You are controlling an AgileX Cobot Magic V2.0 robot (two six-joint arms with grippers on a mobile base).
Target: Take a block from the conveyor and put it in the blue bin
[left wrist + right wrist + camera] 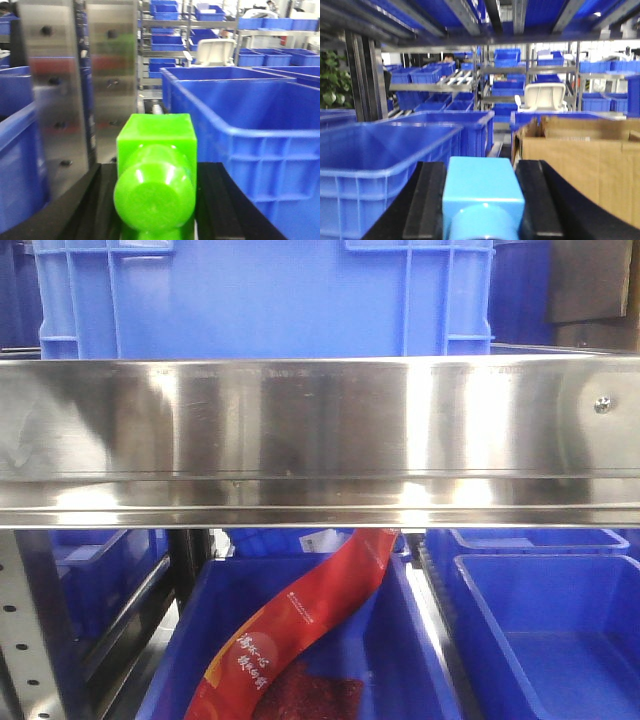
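The left claw (157, 167) shows as two matte black fingers (70, 210), broad flat-topped bars with straight inner edges that widen toward the camera. Their surface is too blurred to show finer detail. Between them sits a bright green piece (156, 140), a square-edged box with a glossy rounded barrel at its near end. Whether it belongs to the claw cannot be told. The right claw (482, 167) is built alike, with black fingers (555, 210) rounded at the far tips, each with a slightly lighter dark grey strip (425, 200) along its inner side. Between these sits a light blue piece (482, 185) of the same box-and-barrel shape.
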